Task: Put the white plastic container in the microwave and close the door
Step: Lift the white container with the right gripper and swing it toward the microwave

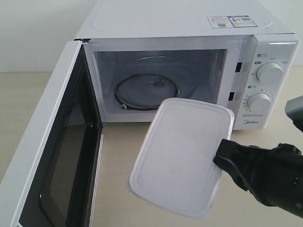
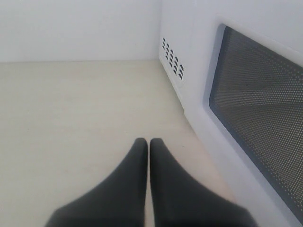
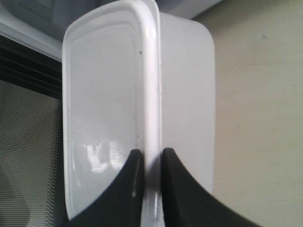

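Observation:
The white plastic container [image 1: 182, 153] hangs in the air in front of the microwave [image 1: 189, 28], tilted, lid towards the camera. My right gripper [image 1: 221, 160] is shut on its rim at the right edge; in the right wrist view the two black fingers [image 3: 130, 182] pinch the container [image 3: 109, 104] at the lid's rim. The door [image 1: 52, 156] stands swung wide open on the left, and the cavity shows its glass turntable [image 1: 147, 90]. My left gripper [image 2: 149, 144] is shut on nothing, low over the table beside the outer face of the door [image 2: 255, 109].
Two round dials [image 1: 269, 73] sit on the microwave's right panel. A dark object [image 1: 296, 111] shows at the right edge of the exterior view. Beige tabletop [image 1: 116, 165] lies between the open door and the container. A white wall stands behind.

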Available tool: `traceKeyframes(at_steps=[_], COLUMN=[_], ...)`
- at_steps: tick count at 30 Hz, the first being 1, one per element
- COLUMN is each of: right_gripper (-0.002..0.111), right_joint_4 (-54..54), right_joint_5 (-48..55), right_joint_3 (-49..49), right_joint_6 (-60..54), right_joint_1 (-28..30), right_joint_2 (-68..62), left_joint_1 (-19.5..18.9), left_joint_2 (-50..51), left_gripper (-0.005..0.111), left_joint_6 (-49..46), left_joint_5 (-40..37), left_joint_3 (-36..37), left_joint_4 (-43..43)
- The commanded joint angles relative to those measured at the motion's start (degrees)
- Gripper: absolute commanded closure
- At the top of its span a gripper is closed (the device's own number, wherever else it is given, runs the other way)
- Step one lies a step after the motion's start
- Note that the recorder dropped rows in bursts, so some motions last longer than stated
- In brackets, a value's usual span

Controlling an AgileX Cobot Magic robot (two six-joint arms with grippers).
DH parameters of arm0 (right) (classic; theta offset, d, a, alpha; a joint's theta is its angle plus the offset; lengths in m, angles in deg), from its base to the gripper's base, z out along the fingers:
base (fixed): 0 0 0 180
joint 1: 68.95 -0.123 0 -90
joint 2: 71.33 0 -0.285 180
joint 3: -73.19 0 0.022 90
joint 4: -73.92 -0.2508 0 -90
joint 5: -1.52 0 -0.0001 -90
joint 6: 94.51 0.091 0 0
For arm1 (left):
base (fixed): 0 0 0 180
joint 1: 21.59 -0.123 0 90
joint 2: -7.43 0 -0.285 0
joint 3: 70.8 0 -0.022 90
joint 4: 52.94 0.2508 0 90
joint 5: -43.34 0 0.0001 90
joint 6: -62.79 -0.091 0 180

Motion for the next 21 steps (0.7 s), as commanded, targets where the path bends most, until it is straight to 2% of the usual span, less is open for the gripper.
traceKeyframes(at_steps=[1, 8, 21], right_gripper=[0.109, 0.109, 0.109], right_joint_4=[6.1, 8.8, 9.4], right_joint_5=[-9.3, -20.1, -31.0], right_joint_3=[-0.2, -0.2, -1.6], right_joint_6=[13.0, 25.7, 36.6], right_joint_1=[-4.6, -9.2, -9.2], right_joint_2=[-3.2, -11.7, -23.6], left_joint_1=[-0.1, -0.1, -0.1], left_joint_2=[-0.2, -0.2, -0.2], left_gripper=[0.103, 0.103, 0.103], left_joint_6=[-0.2, -0.2, -0.2], left_joint_5=[0.0, 0.0, 0.0], left_joint_3=[0.2, 0.2, 0.2], left_joint_4=[0.0, 0.0, 0.0])
